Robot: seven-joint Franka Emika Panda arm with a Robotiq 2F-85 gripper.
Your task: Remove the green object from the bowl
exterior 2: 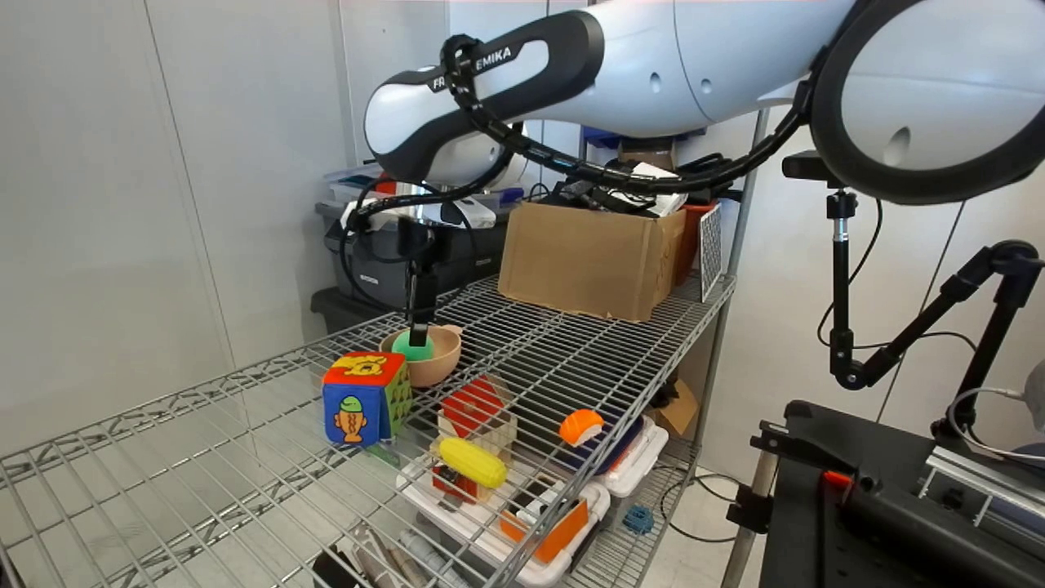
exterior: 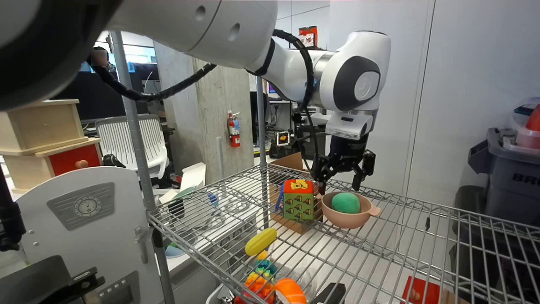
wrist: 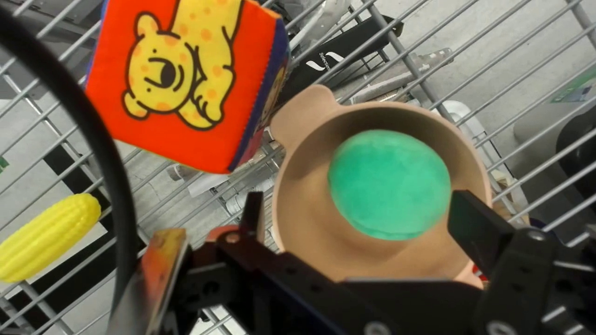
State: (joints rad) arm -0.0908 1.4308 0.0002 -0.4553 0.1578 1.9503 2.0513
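The green object [exterior: 346, 203] is a smooth ball-like thing resting inside the bowl; it also shows in an exterior view [exterior 2: 412, 347] and in the wrist view [wrist: 390, 184]. The bowl [exterior: 351, 221] is salmon-pink with small tab handles and stands on the wire shelf; the wrist view shows its inside [wrist: 307, 218]. My gripper [exterior: 340, 186] is open and empty, pointing down just over the bowl. In the wrist view the gripper [wrist: 358, 204] has its left fingertip beyond the rim and its right fingertip close to the ball's lower right side; contact cannot be told.
A soft picture cube [exterior: 298, 200] stands close beside the bowl. A yellow corn toy [exterior 2: 473, 462] and an orange sushi toy [exterior 2: 580, 427] lie on the wire shelf [exterior 2: 269, 482]. A cardboard box [exterior 2: 581, 260] stands at the shelf's far end. A cable crosses the wrist view.
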